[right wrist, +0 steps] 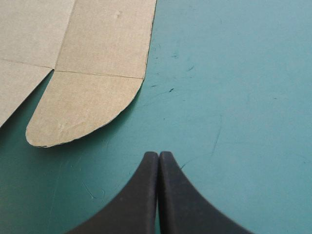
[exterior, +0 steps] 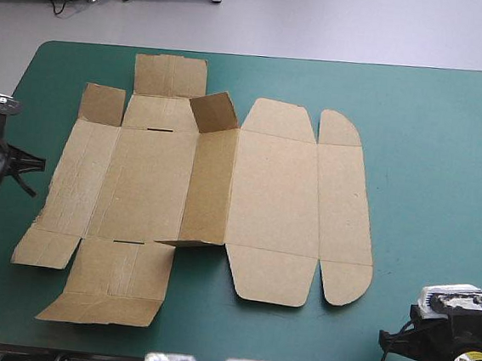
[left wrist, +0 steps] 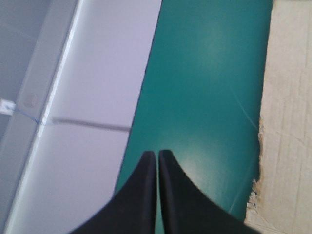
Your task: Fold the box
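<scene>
Box (exterior: 265, 191) untouched, left claw (left wrist: 157, 152), right claw (right wrist: 159, 153) pinched, alongside

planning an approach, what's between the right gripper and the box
Only bare teal-green cover separates the right gripper from the box's rounded flap, in the right wrist view.

the tabletop (exterior: 430, 165) carries a teal-green cover (exterior: 439, 251) with rounded corners; in the right wrist view fine dark scratches (right wrist: 170, 73) mark it. directly on it lies the box (exterior: 274, 192), a cut sheet of brown board spread out left of the middle, most of it flat. a narrow panel (exterior: 210, 186) at its middle is raised off the cover, and a small flap (exterior: 215, 112) at that panel's far end stands tilted up. a rounded flap (exterior: 346, 283) at the sheet's near right corner lies flat. the sheet's frayed left edge (left wrist: 265, 146) lies near the tabletop's left edge, a band of cover between them
</scene>
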`<state>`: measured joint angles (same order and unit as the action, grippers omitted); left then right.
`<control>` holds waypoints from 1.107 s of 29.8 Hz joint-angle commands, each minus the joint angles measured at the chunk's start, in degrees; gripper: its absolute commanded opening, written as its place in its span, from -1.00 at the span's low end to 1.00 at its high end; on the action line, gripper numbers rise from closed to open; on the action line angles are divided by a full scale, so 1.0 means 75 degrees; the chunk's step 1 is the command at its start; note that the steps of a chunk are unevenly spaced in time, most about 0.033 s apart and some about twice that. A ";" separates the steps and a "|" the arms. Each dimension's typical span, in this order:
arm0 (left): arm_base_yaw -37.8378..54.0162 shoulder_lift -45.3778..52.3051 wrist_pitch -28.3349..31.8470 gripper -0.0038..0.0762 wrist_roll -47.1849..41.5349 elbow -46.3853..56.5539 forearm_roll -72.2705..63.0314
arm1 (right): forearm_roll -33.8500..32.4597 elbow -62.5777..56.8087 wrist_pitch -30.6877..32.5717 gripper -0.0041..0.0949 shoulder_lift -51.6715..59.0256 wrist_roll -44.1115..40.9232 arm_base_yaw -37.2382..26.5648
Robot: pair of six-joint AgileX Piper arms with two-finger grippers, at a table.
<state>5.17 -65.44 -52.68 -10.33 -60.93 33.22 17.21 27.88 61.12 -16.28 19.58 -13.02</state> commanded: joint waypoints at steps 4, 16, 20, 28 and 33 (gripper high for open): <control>0.3016 -0.1155 -0.0446 -0.87 0.2037 -0.1177 -0.3850 | 0.0094 0.0155 -0.0381 -0.97 -0.0077 0.0031 0.0003; 0.5420 -0.2481 -0.1147 -0.89 0.4625 -0.1302 -0.8388 | 0.0094 0.0155 -0.0381 -0.97 -0.0077 0.0031 0.0003; 0.5408 -0.2567 -0.1153 -0.89 0.4845 -0.1321 -0.8401 | 0.0094 0.0155 -0.0381 -0.97 -0.0077 0.0031 0.0003; 0.5408 -0.2732 -0.1569 -0.67 0.5425 -0.1340 -0.8401 | 0.0094 0.0155 -0.0381 -0.97 -0.0077 0.0031 0.0003; 0.5404 -0.2923 -0.1892 -0.15 0.6140 -0.1340 -0.8401 | 0.0094 0.0155 -0.0381 -0.97 -0.0077 0.0031 0.0003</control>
<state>45.74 -88.49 -65.73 32.83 -69.20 -27.13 17.16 27.83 61.12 -16.28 19.58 -13.02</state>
